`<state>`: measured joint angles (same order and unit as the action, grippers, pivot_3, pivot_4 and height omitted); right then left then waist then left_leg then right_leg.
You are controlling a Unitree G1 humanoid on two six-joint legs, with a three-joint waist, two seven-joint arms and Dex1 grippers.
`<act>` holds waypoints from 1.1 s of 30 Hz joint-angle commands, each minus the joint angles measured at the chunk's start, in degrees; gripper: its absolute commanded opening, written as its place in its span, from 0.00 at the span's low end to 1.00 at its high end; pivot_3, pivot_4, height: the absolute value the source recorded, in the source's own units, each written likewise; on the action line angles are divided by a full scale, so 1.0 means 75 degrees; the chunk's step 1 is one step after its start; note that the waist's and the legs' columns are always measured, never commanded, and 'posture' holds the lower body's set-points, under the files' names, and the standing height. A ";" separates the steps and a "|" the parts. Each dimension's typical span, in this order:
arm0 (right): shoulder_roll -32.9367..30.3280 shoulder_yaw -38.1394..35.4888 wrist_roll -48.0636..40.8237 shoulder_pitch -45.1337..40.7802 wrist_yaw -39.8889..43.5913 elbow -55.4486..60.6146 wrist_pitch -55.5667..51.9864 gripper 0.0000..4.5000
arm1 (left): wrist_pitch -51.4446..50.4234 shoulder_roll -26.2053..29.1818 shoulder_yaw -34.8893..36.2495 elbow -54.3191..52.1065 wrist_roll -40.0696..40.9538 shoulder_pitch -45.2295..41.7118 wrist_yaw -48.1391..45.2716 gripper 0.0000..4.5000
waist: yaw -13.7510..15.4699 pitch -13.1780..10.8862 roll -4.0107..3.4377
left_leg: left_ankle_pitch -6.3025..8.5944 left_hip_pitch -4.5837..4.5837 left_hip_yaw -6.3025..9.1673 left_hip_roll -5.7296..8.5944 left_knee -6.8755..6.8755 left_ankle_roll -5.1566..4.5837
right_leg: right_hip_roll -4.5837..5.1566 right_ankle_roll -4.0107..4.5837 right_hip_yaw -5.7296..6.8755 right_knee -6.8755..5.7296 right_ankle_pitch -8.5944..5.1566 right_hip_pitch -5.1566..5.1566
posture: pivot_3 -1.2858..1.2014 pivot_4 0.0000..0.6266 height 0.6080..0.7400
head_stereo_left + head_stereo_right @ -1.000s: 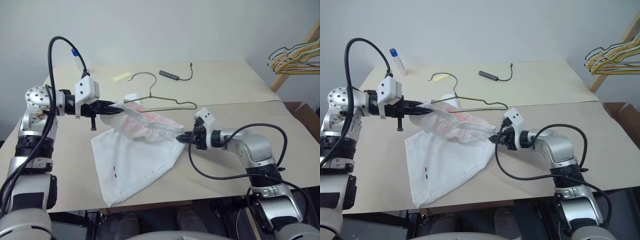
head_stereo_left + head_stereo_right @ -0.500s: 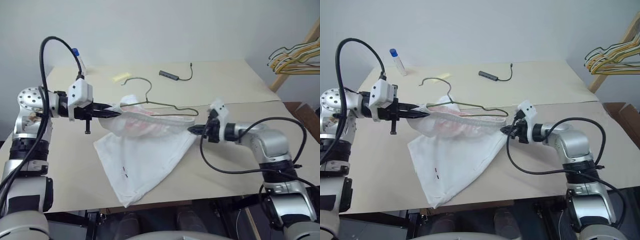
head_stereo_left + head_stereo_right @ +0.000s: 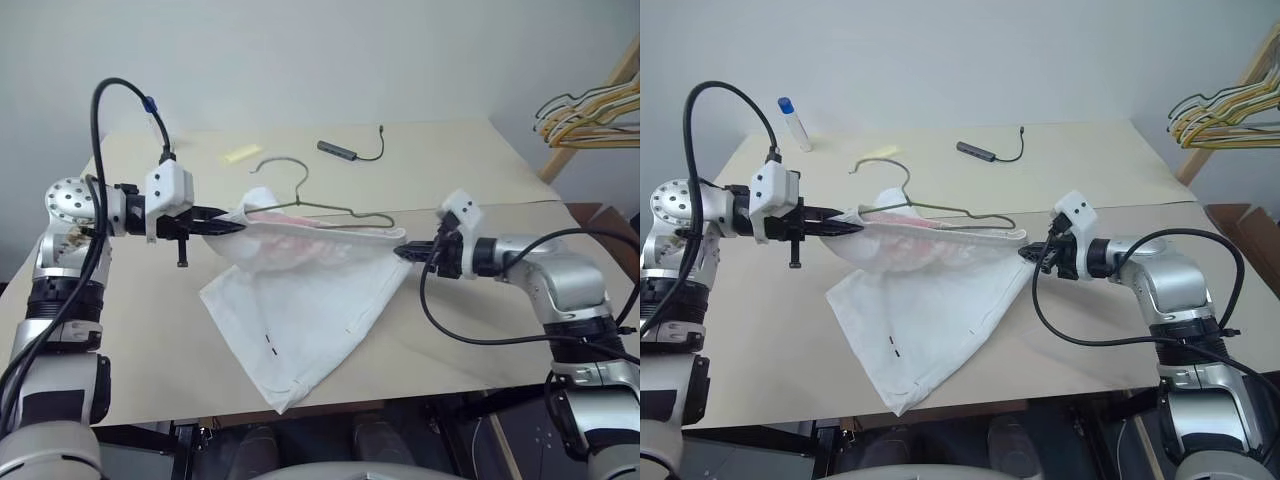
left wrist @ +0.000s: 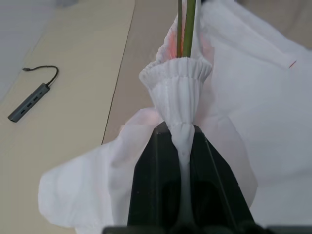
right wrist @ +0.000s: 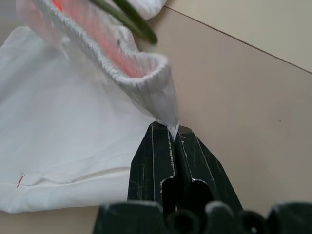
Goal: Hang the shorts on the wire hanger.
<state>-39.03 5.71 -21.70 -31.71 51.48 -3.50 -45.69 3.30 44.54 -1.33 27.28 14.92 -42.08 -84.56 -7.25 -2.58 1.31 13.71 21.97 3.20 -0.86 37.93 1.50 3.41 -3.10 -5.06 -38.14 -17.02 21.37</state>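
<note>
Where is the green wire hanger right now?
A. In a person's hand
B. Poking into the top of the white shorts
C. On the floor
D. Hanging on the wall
B: the hanger has its bar inside the stretched waistband of the shorts, which the left gripper and right gripper pinch at each end.

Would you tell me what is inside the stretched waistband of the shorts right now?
The wire hanger's lower bar runs into the open waistband of the shorts, as the left wrist view shows. Its hook and shoulders stay outside; the cloth covers how far the bar reaches.

one shorts (image 3: 300, 310), one wire hanger (image 3: 325, 207)
</note>
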 commanded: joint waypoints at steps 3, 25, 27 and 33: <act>-0.0095 -0.0065 0.0364 -0.0330 -0.0113 -0.0606 0.0322 0.01 | 0.0119 0.0313 0.0165 -0.0008 -0.0013 -0.0131 -0.0169 0.00 | -0.0009 0.0000 0.0000 | 0.0000 0.0000 -0.0001 0.0001 0.0000 0.0000 | 0.0000 0.0000 -0.0001 0.0000 0.0000 0.0000 | 0.48 0.00 1.00; -0.0840 0.0204 0.0917 -0.0386 0.0551 0.0397 0.1556 0.01 | 0.0312 0.0397 -0.0052 0.0187 -0.0763 -0.0152 0.0334 0.00 | 0.0013 0.0000 0.0000 | 0.0000 0.0001 -0.0001 0.0001 0.0000 0.0000 | 0.0001 0.0000 0.0000 0.0002 0.0000 0.0000 | 0.48 0.00 1.00; -0.0932 0.0270 0.0994 -0.0554 0.0612 0.0658 0.1479 0.01 | 0.0308 0.0388 -0.0051 0.0122 -0.0735 -0.0159 0.0301 0.00 | 0.0013 0.0000 -0.0001 | 0.0000 0.0001 -0.0002 0.0000 0.0000 0.0000 | 0.0001 0.0000 0.0000 0.0002 0.0000 0.0001 | 0.48 0.00 1.00; -0.0799 0.0956 0.1576 -0.1702 0.0418 0.1871 0.0898 0.01 | 0.0334 0.0292 -0.0138 -0.0292 -0.0697 -0.0365 0.0271 0.00 | -0.0042 -0.0002 -0.0003 | 0.0000 0.0004 -0.0003 -0.0003 0.0000 0.0000 | -0.0003 0.0000 -0.0004 -0.0008 0.0000 0.0014 | 0.47 0.00 1.00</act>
<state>-44.95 12.19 -11.57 -41.47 55.61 6.76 -37.27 5.31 45.80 -3.32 27.47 9.08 -42.47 -82.64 -7.57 -2.59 1.28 13.71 22.00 3.19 -0.90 37.93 1.50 3.38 -3.10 -5.07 -38.20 -17.03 21.47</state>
